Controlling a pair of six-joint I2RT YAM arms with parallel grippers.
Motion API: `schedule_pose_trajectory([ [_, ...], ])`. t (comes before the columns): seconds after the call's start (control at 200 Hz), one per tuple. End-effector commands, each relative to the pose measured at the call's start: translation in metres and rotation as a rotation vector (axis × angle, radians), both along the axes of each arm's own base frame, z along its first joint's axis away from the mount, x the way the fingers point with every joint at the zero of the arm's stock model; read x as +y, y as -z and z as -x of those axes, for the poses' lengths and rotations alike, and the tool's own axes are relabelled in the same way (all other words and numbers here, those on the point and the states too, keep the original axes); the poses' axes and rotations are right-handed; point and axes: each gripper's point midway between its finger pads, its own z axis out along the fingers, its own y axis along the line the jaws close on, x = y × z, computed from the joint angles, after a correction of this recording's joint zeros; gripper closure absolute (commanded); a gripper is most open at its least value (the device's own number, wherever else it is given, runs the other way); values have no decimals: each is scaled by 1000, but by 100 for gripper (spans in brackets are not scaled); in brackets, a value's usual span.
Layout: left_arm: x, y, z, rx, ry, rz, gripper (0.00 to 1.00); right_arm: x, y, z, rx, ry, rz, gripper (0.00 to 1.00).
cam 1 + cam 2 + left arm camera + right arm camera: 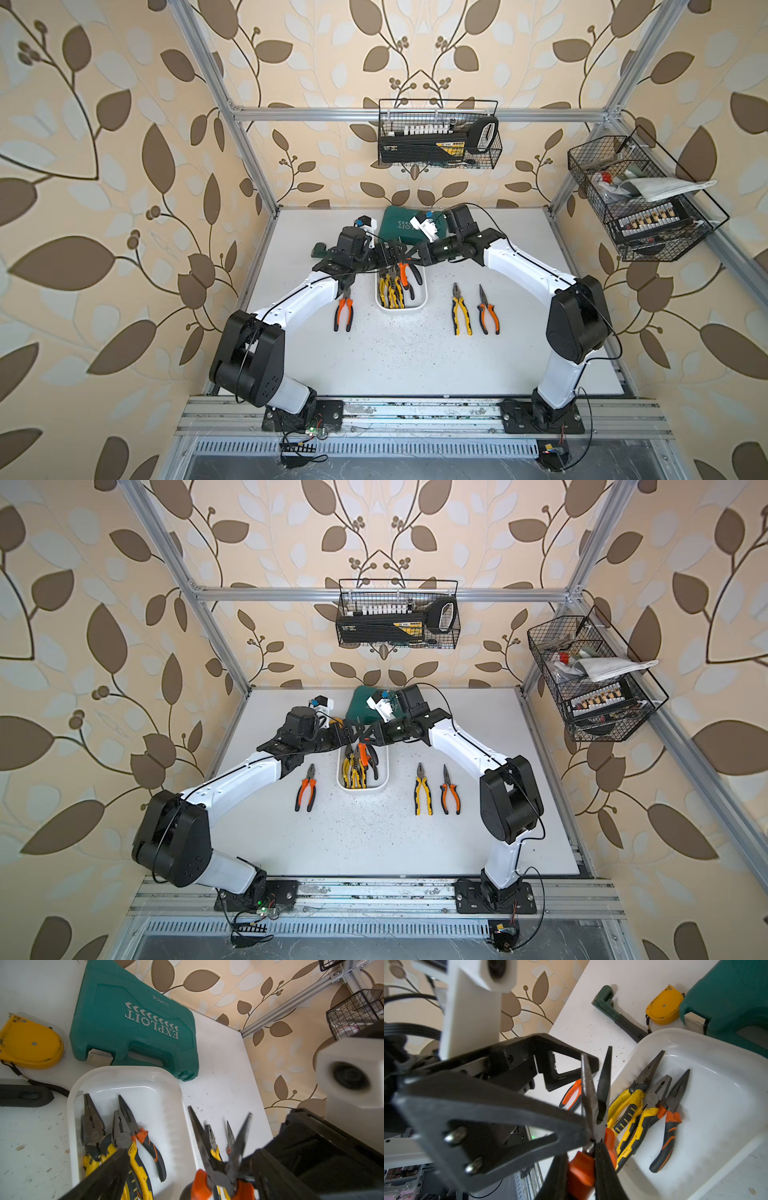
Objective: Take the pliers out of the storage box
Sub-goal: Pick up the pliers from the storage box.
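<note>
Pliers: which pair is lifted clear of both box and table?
The orange-handled needle-nose pair clamped in the right gripper, long jaws spread. All the others lie flat, in the storage box or on the table.

Teal case (133, 1022), yellow tape measure (31, 1043), pipe wrench (612, 1012)

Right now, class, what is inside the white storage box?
The storage box holds three pliers: yellow long-nose, yellow combination, orange-and-black long-nose. The right gripper holds a fourth pair above, screening some handles; beneath the pile is hidden.
</note>
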Motion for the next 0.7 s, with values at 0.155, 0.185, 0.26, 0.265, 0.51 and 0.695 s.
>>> schedule_pose_trajectory([
  [0.155, -18, -29, -9, 6, 25, 150, 35, 3, -22, 6, -31, -30, -74, 100],
  [0.185, -19, -29, -9, 12, 27, 157, 37, 3, -22, 6, -29, -29, -74, 100],
  [0.26, -22, -30, -8, 31, 33, 175, 43, 3, -20, 4, -29, -22, -67, 100],
  [0.265, -22, -30, -8, 32, 34, 176, 43, 3, -20, 4, -30, -22, -66, 100],
  [0.51, -31, -31, -5, 60, 57, 198, 58, 1, -13, 2, -29, -9, -46, 100],
  [0.695, -32, -33, -4, 64, 64, 203, 70, 1, -13, 3, -32, -8, -45, 100],
])
